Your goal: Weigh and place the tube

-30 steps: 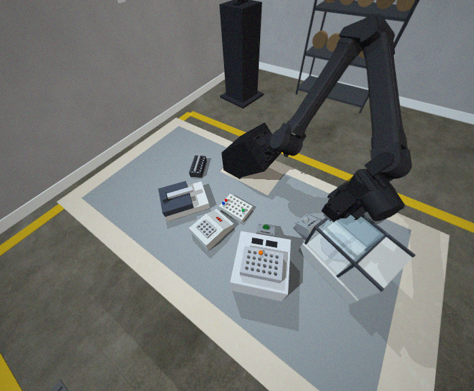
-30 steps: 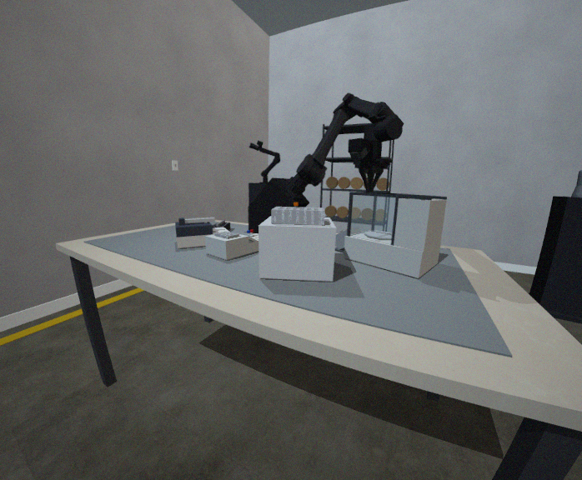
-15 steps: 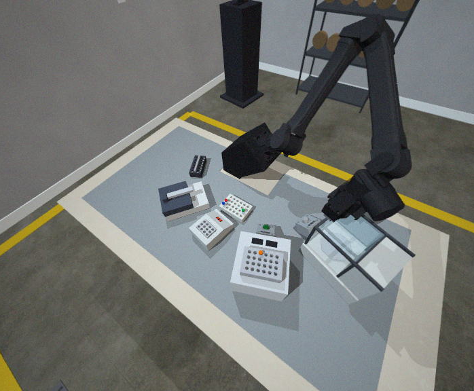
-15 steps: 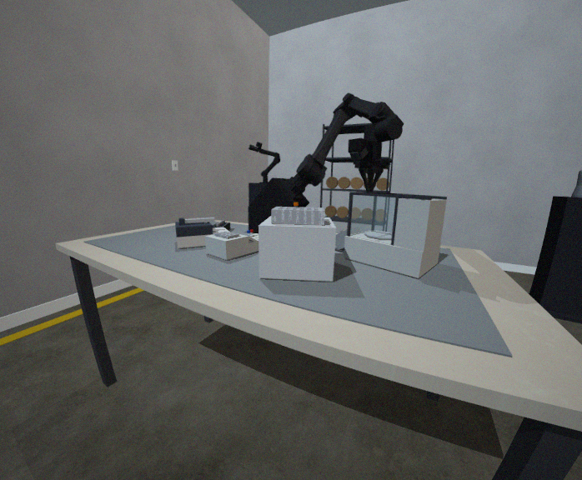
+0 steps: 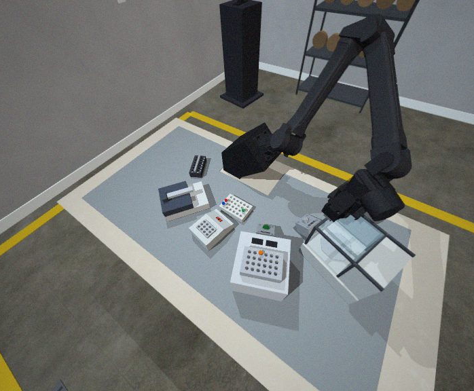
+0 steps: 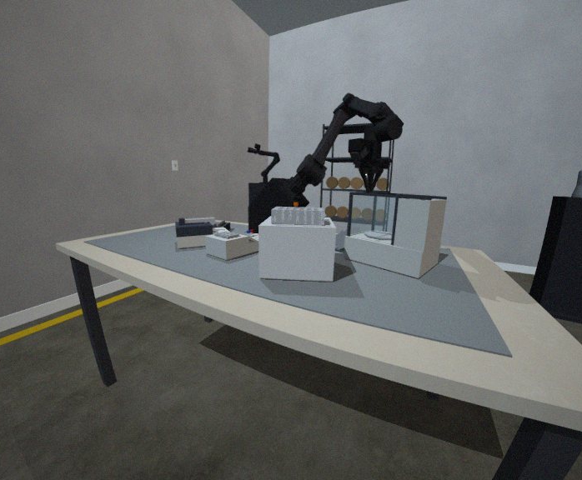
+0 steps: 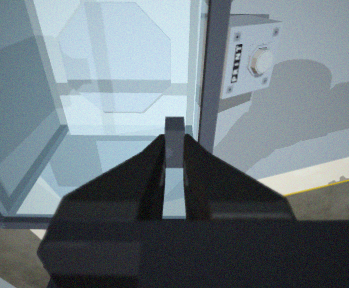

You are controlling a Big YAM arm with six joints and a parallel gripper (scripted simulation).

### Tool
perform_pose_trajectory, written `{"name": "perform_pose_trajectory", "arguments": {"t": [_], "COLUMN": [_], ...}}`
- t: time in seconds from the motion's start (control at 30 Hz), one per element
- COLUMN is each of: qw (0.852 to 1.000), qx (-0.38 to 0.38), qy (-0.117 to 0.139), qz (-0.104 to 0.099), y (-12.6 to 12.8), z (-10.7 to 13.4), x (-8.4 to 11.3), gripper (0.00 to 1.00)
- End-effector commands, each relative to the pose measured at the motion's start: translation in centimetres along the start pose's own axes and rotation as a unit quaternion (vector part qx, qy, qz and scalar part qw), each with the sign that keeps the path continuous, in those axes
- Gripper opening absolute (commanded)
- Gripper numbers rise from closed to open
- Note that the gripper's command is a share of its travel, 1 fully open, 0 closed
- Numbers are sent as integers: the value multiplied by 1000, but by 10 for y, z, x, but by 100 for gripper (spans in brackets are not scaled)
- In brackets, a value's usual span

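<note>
My gripper (image 7: 174, 144) (image 5: 329, 215) (image 6: 371, 188) is shut on the small grey handle (image 7: 174, 131) of the balance's top glass pane (image 5: 352, 235). It points straight down at the front edge of the glass box. The balance BAL (image 5: 357, 277) (image 6: 399, 258) stands at the right of the mat. Through the glass, the wrist view shows the octagonal pan (image 7: 114, 55), which is empty. The white PRINT key (image 7: 260, 61) sits on the sloping front panel (image 5: 307, 222) just beside the fingers. Tube A, with its blue cap (image 5: 223, 202), stands in the white rack RK (image 5: 238, 209).
Other tubes with red and green caps stand in RK. A large white block (image 5: 262, 265) (image 6: 296, 247) with an orange-capped tube stands next to the balance. A smaller white block (image 5: 210, 229) with a red display, a grey and white device (image 5: 182, 199) and a small black block (image 5: 197, 165) stand further left.
</note>
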State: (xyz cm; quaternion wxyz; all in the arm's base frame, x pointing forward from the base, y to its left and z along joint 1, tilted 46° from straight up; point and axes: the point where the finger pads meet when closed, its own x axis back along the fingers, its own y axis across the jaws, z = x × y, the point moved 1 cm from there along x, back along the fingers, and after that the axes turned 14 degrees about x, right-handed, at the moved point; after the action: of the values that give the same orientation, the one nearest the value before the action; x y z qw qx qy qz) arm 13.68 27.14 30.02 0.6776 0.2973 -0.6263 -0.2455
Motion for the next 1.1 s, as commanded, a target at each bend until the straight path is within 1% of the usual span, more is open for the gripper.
{"name": "perform_pose_trajectory", "arguments": {"t": [0.0,0.63,0.67,0.7,1.07], "qw": [1000,1000,1000,1000,1000], "qx": [4,4,8,9,9], "qy": [-9,-9,-11,-11,-11], "qz": [-11,-11,-16,-17,-17], "y": [11,11,22,25,33], "z": [-3,-3,-5,-6,-8], "x": [8,8,9,9,9], "gripper": [6,6,6,6,6]}}
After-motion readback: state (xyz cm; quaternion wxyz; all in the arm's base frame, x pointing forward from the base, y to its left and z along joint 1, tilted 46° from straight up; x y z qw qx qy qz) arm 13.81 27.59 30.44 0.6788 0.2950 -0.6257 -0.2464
